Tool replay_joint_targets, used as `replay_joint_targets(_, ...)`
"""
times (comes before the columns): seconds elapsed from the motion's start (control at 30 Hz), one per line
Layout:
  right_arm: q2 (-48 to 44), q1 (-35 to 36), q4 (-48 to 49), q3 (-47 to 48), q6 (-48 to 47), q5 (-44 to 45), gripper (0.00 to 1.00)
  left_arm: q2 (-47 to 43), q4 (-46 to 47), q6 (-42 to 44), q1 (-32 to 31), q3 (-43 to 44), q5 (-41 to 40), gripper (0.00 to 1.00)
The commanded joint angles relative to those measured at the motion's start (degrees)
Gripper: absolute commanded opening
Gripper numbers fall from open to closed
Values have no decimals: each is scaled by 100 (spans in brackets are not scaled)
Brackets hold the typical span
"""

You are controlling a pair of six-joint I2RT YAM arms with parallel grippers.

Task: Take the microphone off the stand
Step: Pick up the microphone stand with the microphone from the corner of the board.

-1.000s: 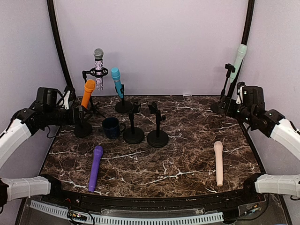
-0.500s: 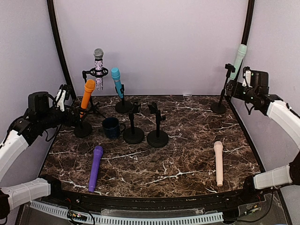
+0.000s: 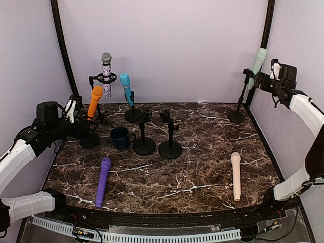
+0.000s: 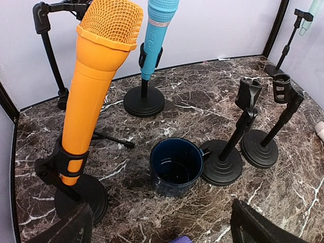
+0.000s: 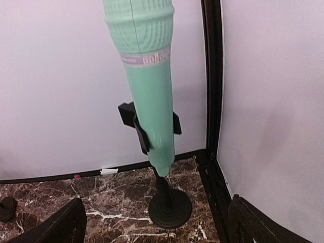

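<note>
A mint-green microphone (image 3: 259, 59) sits clipped in a tall black stand (image 3: 236, 116) at the back right corner. My right gripper (image 3: 264, 80) is raised level with the clip, just right of the microphone, open and empty. In the right wrist view the microphone (image 5: 147, 91) hangs ahead, above my open gripper (image 5: 157, 228). An orange microphone (image 3: 94, 101) stands in a short stand (image 3: 89, 140) at the left. My left gripper (image 3: 76, 109) is open beside it. In the left wrist view the orange microphone (image 4: 96, 86) is up close at the left, above my open gripper (image 4: 162, 233).
A teal microphone (image 3: 126, 87) and a glittery silver one (image 3: 106, 73) stand in stands at the back left. Two empty stands (image 3: 144, 144) (image 3: 170, 147) and a dark blue mug (image 3: 120, 137) sit mid-table. A purple microphone (image 3: 103, 179) and a pink one (image 3: 236, 174) lie flat near the front.
My right gripper has risen from near the stand's base up to the mint microphone's clip. My left gripper drew back and then moved slightly toward the orange microphone.
</note>
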Motion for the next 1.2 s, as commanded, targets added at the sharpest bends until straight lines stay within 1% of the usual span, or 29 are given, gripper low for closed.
replay_joint_targets(0.0,197,-42,983,479,-106,-306,99,55,172,141,34,-86,-56,96)
replay_joint_targets(0.13,576,-42,1395,922,-69,-371,98,72,175,158,31,-95,-87,97)
replay_joint_targets(0.37,1321,-42,1669,1820,-254,-268,98,119,210,173,34,-123,-53,97)
replay_joint_targets(0.53,1767,-42,1779,2297,-514,203,97,214,198,176,34,-96,-116,96)
replay_joint_targets(0.67,2112,-42,1735,2614,-637,259,94,271,198,182,34,-104,-92,97)
replay_joint_targets(0.8,2256,-42,1852,2657,-626,263,75,343,185,194,34,-95,-115,96)
replay_joint_targets(0.97,2163,-35,2160,2386,-571,88,44,403,185,201,34,-95,-132,97)
replay_joint_targets(1.0,2101,-33,2264,2292,-553,50,41,409,188,202,34,-95,-136,97)
replay_joint_targets(1.1,1882,-2,2539,1978,-546,-20,25,442,192,197,34,-95,-113,96)
replay_joint_targets(1.17,1695,31,2649,1817,-589,-27,18,462,197,191,41,-95,-97,96)
